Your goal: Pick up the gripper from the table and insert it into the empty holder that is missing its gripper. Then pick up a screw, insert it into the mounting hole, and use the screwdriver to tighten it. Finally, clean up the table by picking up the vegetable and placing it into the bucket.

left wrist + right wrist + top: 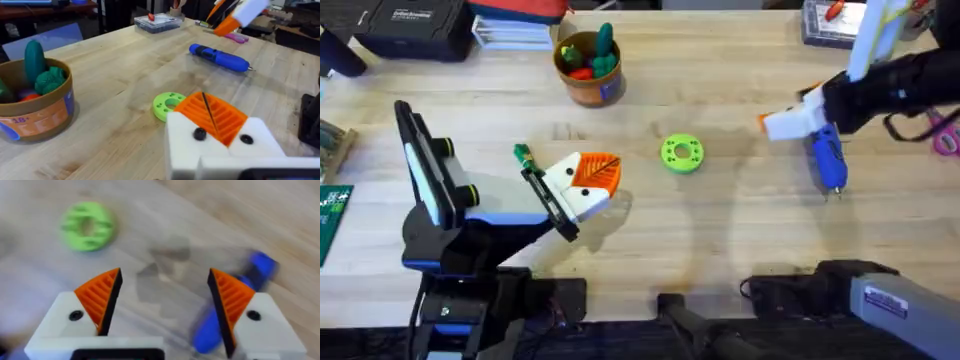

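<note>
1. The left hand [582,185] sits at lower left of the overhead frame, pads pressed together, holding nothing.
2. The bucket [588,68] stands at upper centre, with toy vegetables inside.
3. The green disc [681,154] lies at centre on the worktop [720,240].
4. The right hand [782,122] hovers at upper right, fingers wide apart, empty, just above the screwdriver [827,158].

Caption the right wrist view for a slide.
Right tool, fingers open, above the wooden table, with the blue screwdriver under one finger and a green disc beyond.
</note>
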`<action>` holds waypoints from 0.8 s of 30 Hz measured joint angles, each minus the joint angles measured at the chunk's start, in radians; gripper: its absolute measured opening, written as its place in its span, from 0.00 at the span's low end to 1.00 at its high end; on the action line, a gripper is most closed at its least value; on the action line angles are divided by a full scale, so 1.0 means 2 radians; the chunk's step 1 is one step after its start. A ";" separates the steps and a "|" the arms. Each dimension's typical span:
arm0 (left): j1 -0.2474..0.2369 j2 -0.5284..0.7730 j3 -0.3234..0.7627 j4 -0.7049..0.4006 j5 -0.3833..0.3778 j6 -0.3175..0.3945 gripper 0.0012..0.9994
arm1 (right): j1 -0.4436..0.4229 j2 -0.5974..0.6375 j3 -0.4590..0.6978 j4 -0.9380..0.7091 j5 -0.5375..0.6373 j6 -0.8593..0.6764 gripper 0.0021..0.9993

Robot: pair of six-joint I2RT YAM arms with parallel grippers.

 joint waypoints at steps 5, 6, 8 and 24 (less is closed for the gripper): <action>0.000 0.000 0.000 0.000 0.000 0.000 0.01 | -0.047 0.054 0.000 0.059 0.118 0.011 0.99; 0.000 0.000 0.000 0.000 0.000 0.000 0.01 | -0.053 0.066 0.000 0.062 0.130 0.011 0.99; 0.000 0.000 0.000 0.000 0.000 0.000 0.01 | -0.066 0.091 0.000 0.064 0.148 0.012 0.99; 0.000 0.000 0.000 0.000 0.000 0.000 0.01 | -0.146 0.203 -0.001 0.137 0.168 0.034 0.99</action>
